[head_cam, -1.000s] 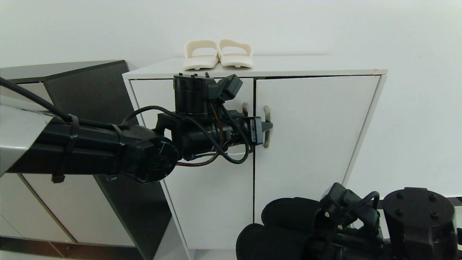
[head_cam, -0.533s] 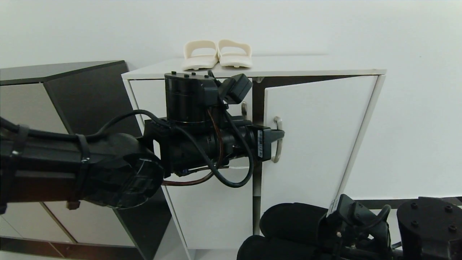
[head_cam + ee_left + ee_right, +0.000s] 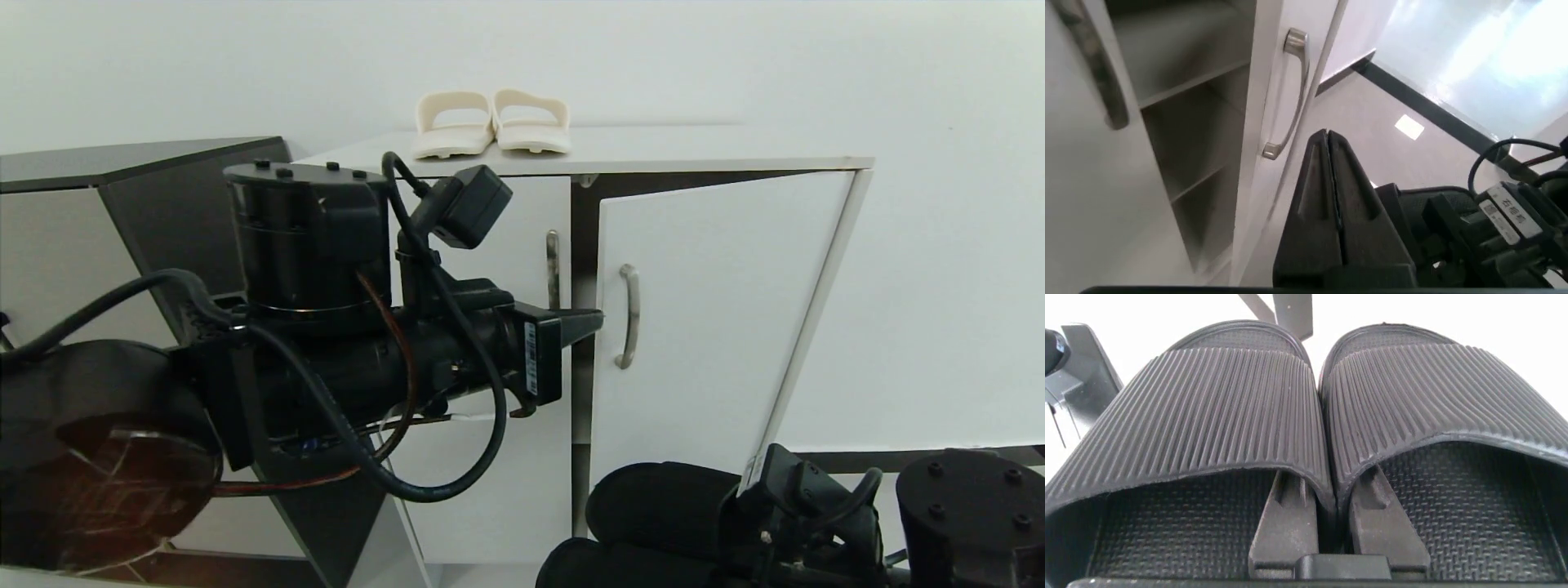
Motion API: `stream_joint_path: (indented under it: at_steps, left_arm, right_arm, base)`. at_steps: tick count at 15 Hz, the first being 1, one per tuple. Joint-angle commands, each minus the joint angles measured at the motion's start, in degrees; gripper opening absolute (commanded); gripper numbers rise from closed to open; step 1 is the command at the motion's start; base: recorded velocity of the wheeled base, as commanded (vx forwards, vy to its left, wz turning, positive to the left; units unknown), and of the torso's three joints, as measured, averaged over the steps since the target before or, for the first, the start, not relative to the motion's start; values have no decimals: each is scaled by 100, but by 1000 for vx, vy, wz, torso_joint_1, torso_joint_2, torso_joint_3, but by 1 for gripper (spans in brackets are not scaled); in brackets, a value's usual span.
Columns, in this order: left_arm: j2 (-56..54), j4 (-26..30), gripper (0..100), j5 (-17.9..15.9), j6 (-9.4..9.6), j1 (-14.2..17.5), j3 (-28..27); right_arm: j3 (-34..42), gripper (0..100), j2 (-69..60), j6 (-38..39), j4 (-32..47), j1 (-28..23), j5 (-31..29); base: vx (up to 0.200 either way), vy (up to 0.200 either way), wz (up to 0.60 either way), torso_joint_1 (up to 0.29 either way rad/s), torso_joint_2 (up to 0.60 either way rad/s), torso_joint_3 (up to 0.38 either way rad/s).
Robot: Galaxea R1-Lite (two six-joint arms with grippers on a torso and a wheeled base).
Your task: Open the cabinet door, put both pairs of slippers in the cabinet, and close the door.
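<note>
1. Black slippers (image 3: pixel 1241 416): probably light, soft and springy, with ribbed straps grippy rather than slick. Best taken where the two inner sides meet, so that both travel as one (a judgement from the foam-like look).
2. Matt black, straps ridged lengthwise, footbeds pebbled. Side by side and touching.
3. Held low at the right, in front of the cabinet's foot. Pinched together by right gripper (image 3: pixel 1329 510), one finger inside each strap.
4. Cream slippers (image 3: pixel 490 122): same moulded type, likely just as light. Smooth wide straps. Paired and touching on cabinet top (image 3: pixel 694 147), left of its middle.
5. Right door (image 3: pixel 718 310): stiff white panel, ajar, with a dark gap at its free edge. To be swung by handle (image 3: pixel 628 314), a slim curved metal bar (hinges at the far right).
6. Left gripper (image 3: pixel 592 321): fingers pressed together, nothing between them. Just beside the handle without touching it, in front of the gap.
7. Shelves (image 3: pixel 1184 122): white, inside, seen through the gap.
</note>
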Motion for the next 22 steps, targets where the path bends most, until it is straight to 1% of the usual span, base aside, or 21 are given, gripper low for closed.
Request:
stream_joint_path:
  at_steps: [1,3,5,7,8,9,11,14,15,19,21,22]
  left_arm:
    - [-231,29,0,36,-15,97,52]
    - [-108,12,0,10,-42,202,-27]
    - [155,-32,0,1,-50,343,-247]
    - [525,-41,0,-16,-103,554,-634]
    - [700,-50,0,-16,-112,606,-810]
    - [709,-50,0,-16,-112,606,-818]
    - [1175,-384,0,-8,-209,642,-1267]
    - [1544,-401,0,-8,-402,642,-1662]
    - [1614,-401,0,-8,-428,642,-1741]
    - [1711,-392,0,1,-428,642,-1908]
    - [1711,-392,0,36,-437,633,-1899]
    - [1693,-401,0,45,-446,615,-1873]
  right_arm:
    - [-4,0,-1,-7,0,1,-3]
    - [-4,0,-1,-15,0,1,-11]
    - [-4,0,-1,-15,0,1,-11]
    - [-4,0,-1,-15,0,10,-20]
    - [-4,0,-9,-15,0,10,-29]
    - [-4,0,-9,-15,0,10,-29]
    - [-4,0,-27,-15,0,19,-38]
    - [-4,0,-9,-15,0,27,-38]
    - [-4,0,-9,-15,0,36,-38]
    - [-13,0,17,-15,0,54,-38]
    - [-13,0,17,-15,0,71,-38]
    - [5,0,17,-15,9,150,-38]
  base:
    - [0,0,0,0,0,0]
    - [0,0,0,0,0,0]
    - [0,0,0,0,0,0]
    - [0,0,0,0,0,0]
    - [0,0,0,0,0,0]
    - [0,0,0,0,0,0]
    - [0,0,0,0,0,0]
    - [0,0,0,0,0,0]
    - [0,0,0,0,0,0]
    - [0,0,0,0,0,0]
    - [0,0,0,0,0,0]
    - [-200,0,0,2,2,2]
